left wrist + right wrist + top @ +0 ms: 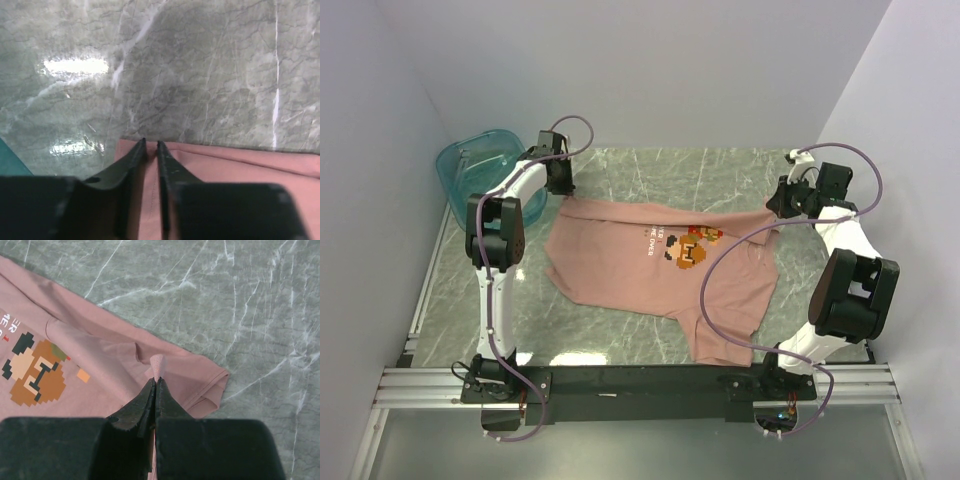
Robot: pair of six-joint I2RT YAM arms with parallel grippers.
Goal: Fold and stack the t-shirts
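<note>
Grey marble table (620, 170). T-shirt (620, 265) is spread print-up at its centre, not yet folded. Tub (470, 165) is kept aside at 10 o'clock. Right gripper (156, 382) is pressed together on a pinch of cloth at the shirt's 2 o'clock edge. Left gripper (151, 144) is poised on the 10 o'clock corner, jaws a slit apart; whether cloth is caught cannot be told. Both far corners are probably taken for one fold toward 6 o'clock.

dusty-pink t-shirt (620, 265) lies spread, pixel graphic up, across the marble table (640, 170), a fold near one sleeve pinched up.
</note>
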